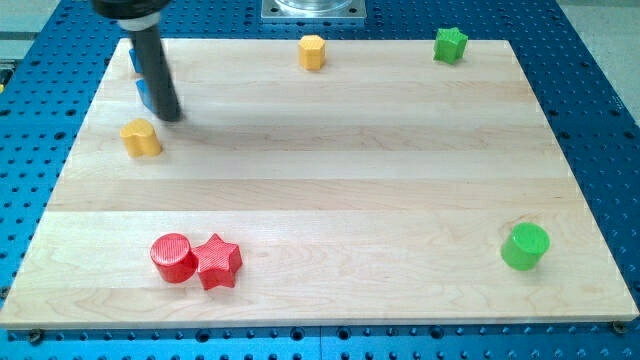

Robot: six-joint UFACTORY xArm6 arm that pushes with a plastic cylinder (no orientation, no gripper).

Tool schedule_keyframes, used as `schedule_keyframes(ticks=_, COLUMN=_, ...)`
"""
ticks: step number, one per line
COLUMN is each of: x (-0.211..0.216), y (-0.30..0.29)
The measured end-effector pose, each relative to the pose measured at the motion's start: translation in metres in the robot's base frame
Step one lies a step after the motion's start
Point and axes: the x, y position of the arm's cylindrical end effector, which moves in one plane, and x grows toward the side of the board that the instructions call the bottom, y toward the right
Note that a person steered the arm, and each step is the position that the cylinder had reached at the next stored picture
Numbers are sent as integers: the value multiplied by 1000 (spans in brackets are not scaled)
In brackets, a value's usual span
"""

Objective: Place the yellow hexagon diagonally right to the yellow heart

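The yellow hexagon [312,51] stands near the board's top edge, a little left of centre. The yellow heart [141,139] lies at the view's left, well below and left of the hexagon. My tip [170,116] rests on the board just above and right of the yellow heart, a small gap away from it. The rod rises up and to the left from there. The hexagon is far to the tip's upper right.
A blue block [143,92] is partly hidden behind the rod at upper left. A green star [450,44] sits at top right, a green cylinder [525,246] at lower right. A red cylinder [173,257] and red star [218,262] touch at lower left.
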Motion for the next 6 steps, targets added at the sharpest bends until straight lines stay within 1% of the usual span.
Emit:
schedule_keyframes(ticks=1, x=-31, y=-5)
schedule_keyframes(ticks=2, x=-15, y=-3)
schedule_keyframes(ticks=3, x=-2, y=50)
schedule_keyframes(ticks=4, x=-8, y=119)
schedule_keyframes(ticks=5, x=-38, y=149)
schedule_keyframes(ticks=6, x=-52, y=200)
